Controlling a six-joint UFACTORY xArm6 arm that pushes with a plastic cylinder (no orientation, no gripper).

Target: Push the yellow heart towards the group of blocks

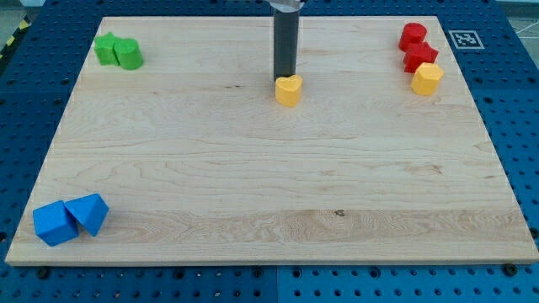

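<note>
The yellow heart (288,90) lies on the wooden board (269,185), near the top middle of the view. My tip (285,76) stands right behind it, touching or nearly touching its top edge. At the top right is a group of blocks: two red blocks (413,35) (419,56) and a yellow hexagon (427,78) just below them. The heart lies well to the left of that group.
Two green blocks (106,48) (129,54) sit together at the top left. Two blue blocks (54,223) (89,213) sit together at the bottom left. A blue pegboard table (514,101) surrounds the board.
</note>
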